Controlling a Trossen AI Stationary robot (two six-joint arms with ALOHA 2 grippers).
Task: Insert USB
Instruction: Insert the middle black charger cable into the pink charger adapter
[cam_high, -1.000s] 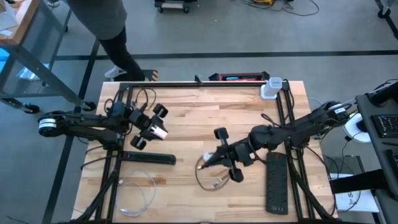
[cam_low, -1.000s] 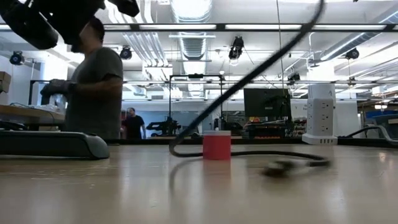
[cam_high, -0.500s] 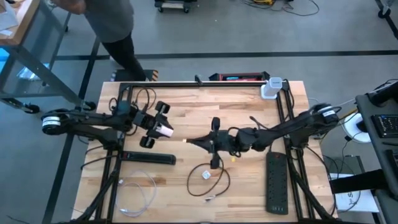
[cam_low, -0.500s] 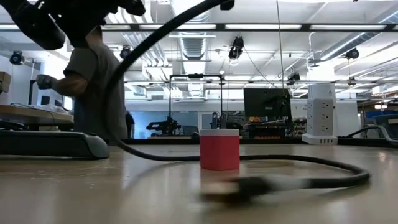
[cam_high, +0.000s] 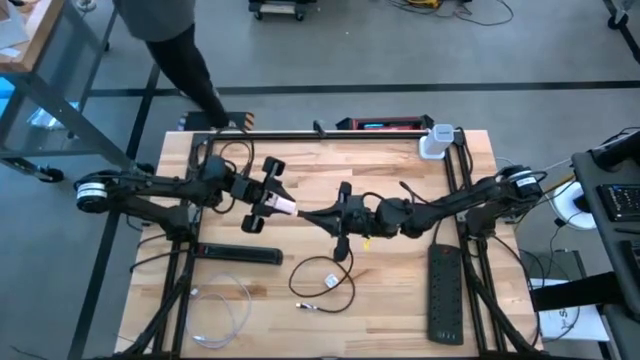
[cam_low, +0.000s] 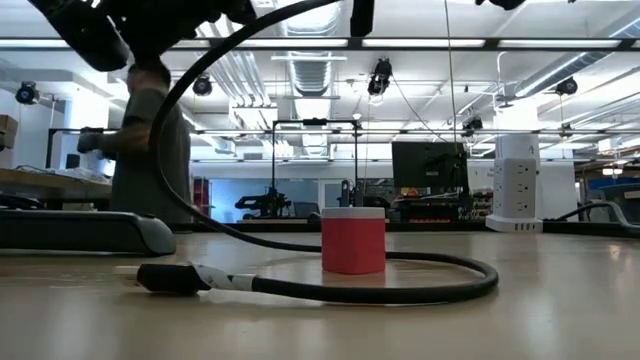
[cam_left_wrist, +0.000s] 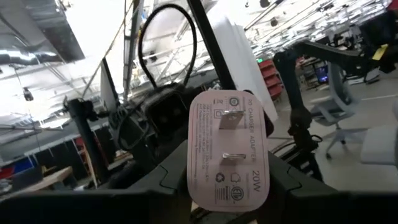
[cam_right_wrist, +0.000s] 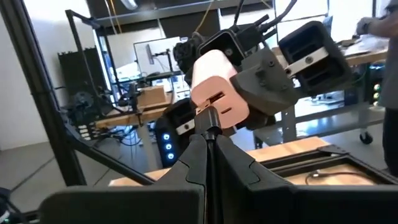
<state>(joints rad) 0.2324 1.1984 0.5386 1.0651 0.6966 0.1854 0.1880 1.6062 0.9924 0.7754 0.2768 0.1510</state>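
In the high view, above the table's middle, my left gripper (cam_high: 276, 202) is shut on a white wall charger (cam_high: 285, 207); its two prongs (cam_left_wrist: 229, 137) face the left wrist camera. My right gripper (cam_high: 312, 216) is shut on the USB plug (cam_right_wrist: 209, 119) of a black cable (cam_high: 322, 278). The plug's tip stands at the charger's end face (cam_right_wrist: 217, 93); whether it is in the port, I cannot tell. The cable hangs from the plug to a loop on the table, and its free connector (cam_low: 172, 278) lies on the wood. My left gripper pinches the charger's two side faces (cam_left_wrist: 194, 180) between its two fingers, coming level from the table's left. The charger is lifted clear of the table, its port end pointing toward my right gripper. My right gripper pinches the cable's plug (cam_right_wrist: 209, 127) between its shut fingertips (cam_right_wrist: 198, 155), reaching level from the table's right, along the plug. The plug is held clear of the table and points at the charger. The cable drops slack behind it.
A red cup (cam_low: 352, 240) stands inside the cable loop. A black power strip (cam_high: 238, 254) lies near left, another (cam_high: 445, 295) near right. A white tower socket (cam_high: 435, 142) stands far right; a thin white cable (cam_high: 220, 305) lies near left. A person (cam_high: 170, 40) stands beyond the far left corner.
My right gripper has gone up and toward the table's left and far edge, bringing the plug up to the charger. My left gripper has moved toward the table's right with the charger. The cable's loop and free end have slid along the table after the plug.
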